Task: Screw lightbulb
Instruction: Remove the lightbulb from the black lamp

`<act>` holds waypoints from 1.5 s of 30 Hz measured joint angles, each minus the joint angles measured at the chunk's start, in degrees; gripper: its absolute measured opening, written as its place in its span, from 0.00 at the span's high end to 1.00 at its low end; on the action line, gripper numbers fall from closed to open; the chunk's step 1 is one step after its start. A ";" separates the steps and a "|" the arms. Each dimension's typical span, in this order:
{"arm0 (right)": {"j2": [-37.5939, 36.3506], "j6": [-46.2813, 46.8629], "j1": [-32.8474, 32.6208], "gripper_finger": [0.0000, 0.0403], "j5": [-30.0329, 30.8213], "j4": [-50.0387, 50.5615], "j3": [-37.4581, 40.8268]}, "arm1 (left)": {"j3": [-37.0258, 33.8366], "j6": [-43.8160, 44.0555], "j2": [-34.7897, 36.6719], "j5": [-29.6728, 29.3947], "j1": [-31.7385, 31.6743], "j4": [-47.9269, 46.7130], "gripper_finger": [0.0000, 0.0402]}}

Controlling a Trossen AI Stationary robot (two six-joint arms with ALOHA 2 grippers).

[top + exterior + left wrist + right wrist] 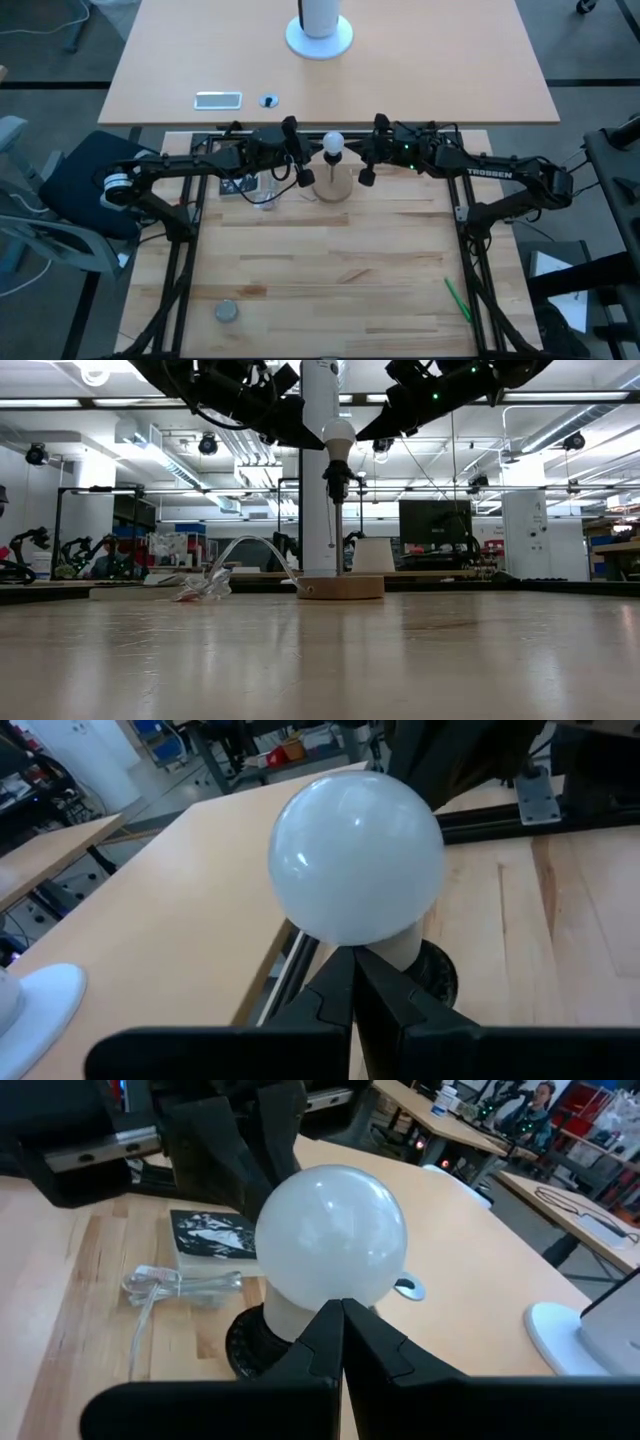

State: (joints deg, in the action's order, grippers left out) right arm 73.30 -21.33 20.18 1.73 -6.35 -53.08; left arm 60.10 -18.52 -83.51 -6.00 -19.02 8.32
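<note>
The lightbulb already sits upright in the black socket, up on a thin stem above the round wooden base at the far middle of the desk. The two arms flank it, well above the desk. The left pincer hovers just beside the bulb's neck with its fingers pressed together and holding nothing; the right pincer mirrors it from the other side, also closed and empty. A crumpled clear wrapper lies on the desk left of the base, and a green pen lies well apart near the front right.

To me this looks like the tail end of the job, or a pause between turns: the bulb stands straight and seated. If it isn't tight yet, one pincer would need to spread, close round the globe and twist, while the other steadies the socket so the stem doesn't wobble.
</note>
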 joint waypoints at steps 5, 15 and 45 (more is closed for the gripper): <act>0.00 -0.50 0.17 1.00 1.43 0.04 0.00 | 0.03 0.53 1.30 -0.17 0.17 -0.89 1.00; -0.85 -1.09 0.20 1.00 3.05 1.77 0.02 | 0.15 1.29 1.64 -1.34 0.17 -2.14 1.00; 0.76 0.32 -0.30 1.00 -1.37 -3.02 1.11 | 0.13 1.05 1.47 0.74 0.01 -2.40 1.00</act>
State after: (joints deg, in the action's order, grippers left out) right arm 74.06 -21.01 19.88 0.36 -9.37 -51.96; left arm 60.23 -17.47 -82.04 -5.26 -19.01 5.93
